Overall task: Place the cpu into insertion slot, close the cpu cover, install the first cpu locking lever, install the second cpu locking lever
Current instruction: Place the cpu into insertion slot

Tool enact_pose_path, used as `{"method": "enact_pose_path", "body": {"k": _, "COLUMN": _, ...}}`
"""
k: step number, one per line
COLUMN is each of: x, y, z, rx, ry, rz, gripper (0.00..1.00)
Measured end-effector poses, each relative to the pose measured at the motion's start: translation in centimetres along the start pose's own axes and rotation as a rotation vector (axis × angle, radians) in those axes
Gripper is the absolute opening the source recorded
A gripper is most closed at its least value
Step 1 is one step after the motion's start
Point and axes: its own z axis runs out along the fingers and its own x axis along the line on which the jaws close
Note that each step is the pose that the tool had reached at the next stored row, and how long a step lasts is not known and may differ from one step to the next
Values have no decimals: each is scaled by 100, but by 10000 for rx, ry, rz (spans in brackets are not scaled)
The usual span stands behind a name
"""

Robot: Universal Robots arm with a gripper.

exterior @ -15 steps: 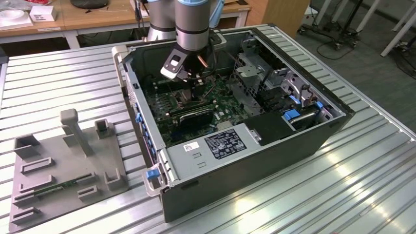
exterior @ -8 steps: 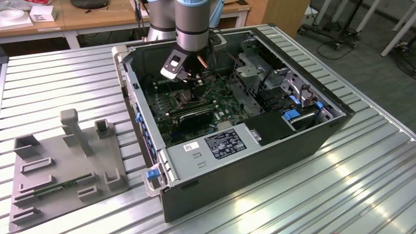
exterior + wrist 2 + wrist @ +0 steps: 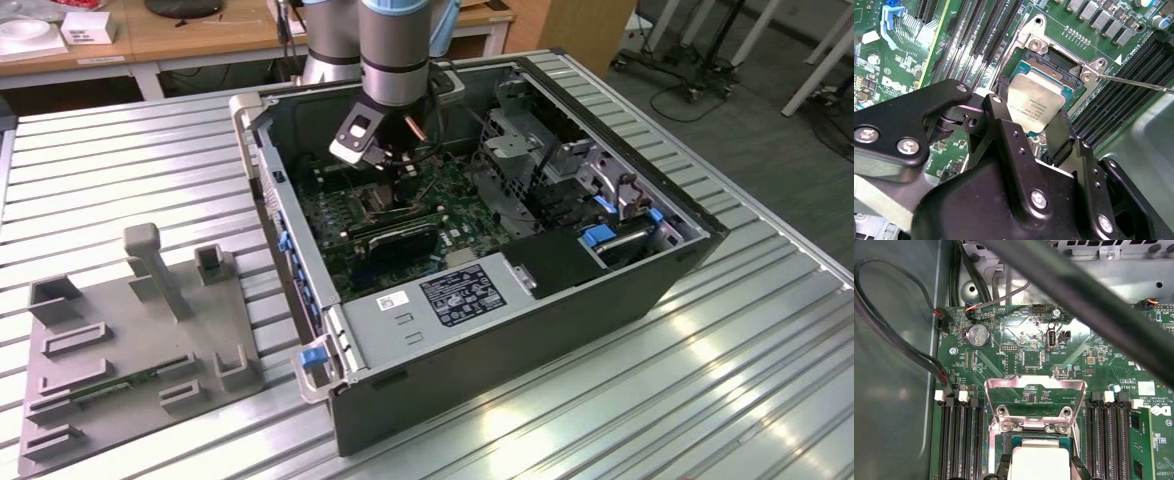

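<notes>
From where I stand, the arm (image 3: 396, 60) reaches down into the open computer case (image 3: 534, 320), which lies on its side on the ribbed metal table (image 3: 134, 170). A grey fixture plate (image 3: 134, 340) sits on the table close beside it, toward the exterior view's left. The gripper (image 3: 387, 165) is low over the green circuit board (image 3: 1019, 340). In the second wrist view the gripper (image 3: 1029, 117) has its two black fingers (image 3: 999, 115) about half open on opposite edges of the cpu (image 3: 1034, 100), with nothing else between them. The silver-topped chip is directly over the insertion slot (image 3: 1054, 62), and the socket's dark frame shows just past the chip's far edge. I cannot tell whether the chip is already resting in the socket or is a hair above it. In the first wrist view the cpu (image 3: 1039, 462) shows again between the fingers (image 3: 1079, 470). The cpu cover (image 3: 1034, 384) is swung up and open behind the socket (its big window frames a patch of board beyond it). A thin metal rod (image 3: 1134, 82) sticks out sideways from a silver bracket at the socket's corner. Long black memory slots (image 3: 961, 440) run along both sides of the socket. A coin battery (image 3: 977, 335) sits farther up the board, near some dark cables (image 3: 884, 335).
</notes>
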Motion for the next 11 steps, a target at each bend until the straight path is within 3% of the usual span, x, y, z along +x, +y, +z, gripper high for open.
{"method": "enact_pose_path", "body": {"k": 11, "x": 1, "y": -1, "z": 23, "rx": 0, "ry": -2, "rz": 35, "gripper": 54}}
